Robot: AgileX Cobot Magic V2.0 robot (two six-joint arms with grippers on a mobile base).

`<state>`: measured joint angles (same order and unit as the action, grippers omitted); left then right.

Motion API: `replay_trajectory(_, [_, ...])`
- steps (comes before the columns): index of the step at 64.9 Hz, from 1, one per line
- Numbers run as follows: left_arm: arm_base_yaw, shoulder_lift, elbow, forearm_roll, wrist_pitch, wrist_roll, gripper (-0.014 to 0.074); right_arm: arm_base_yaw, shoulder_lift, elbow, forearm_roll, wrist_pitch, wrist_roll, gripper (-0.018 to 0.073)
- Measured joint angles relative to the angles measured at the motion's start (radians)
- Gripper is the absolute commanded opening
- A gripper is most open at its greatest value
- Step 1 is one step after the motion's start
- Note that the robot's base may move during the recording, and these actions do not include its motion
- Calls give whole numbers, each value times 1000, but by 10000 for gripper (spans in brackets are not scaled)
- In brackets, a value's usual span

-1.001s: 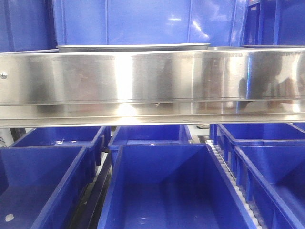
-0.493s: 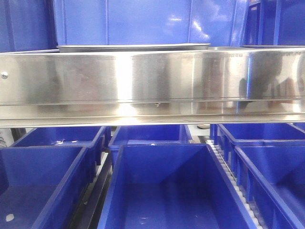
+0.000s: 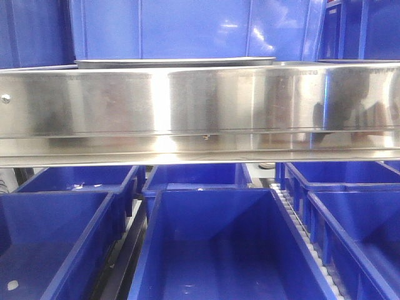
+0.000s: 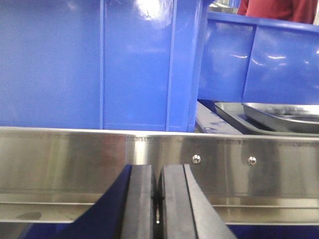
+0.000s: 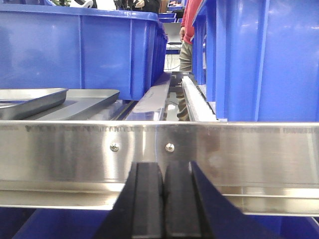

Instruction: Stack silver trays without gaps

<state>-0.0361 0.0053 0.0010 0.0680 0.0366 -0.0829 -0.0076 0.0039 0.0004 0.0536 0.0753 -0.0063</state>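
Judging by how things lie, the stacking has barely begun or is only half done. Two shallow, shiny stainless-steel trays sit on the shelf just behind the long brushed-steel shelf rail (image 3: 200,109). In the left wrist view a smaller steel tray (image 4: 286,115) rests on or inside a wider, darker flat tray (image 4: 234,119), up and to the right of the rail. In the right wrist view the same pair seems to show up and to the left of the rail: a raised-rim tray (image 5: 30,102) lying over a flatter one (image 5: 82,107). The upper tray looks offset from the lower one rather than nested flush, though the low angle hides whether a gap remains. From the front view only a thin steel edge (image 3: 175,62) peeks above the rail, in front of a tall blue plastic bin (image 3: 194,28).

Neither arm is touching a tray. The left gripper (image 4: 158,209) sits low in front of the rail with its black fingers pressed together, holding nothing. The right gripper (image 5: 163,209) is likewise clenched on empty air, below the rail's two screws (image 5: 142,147).

What is left, as I read it: reaching over the rail, squaring the upper tray onto the lower and seating it snugly. Open blue bins (image 3: 219,244) below the rail play no part.
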Motion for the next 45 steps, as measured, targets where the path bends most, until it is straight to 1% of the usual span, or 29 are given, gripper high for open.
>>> replay_trajectory(45, [0,0,0,4,5,0,3,0,0,0,0,0,0,-80])
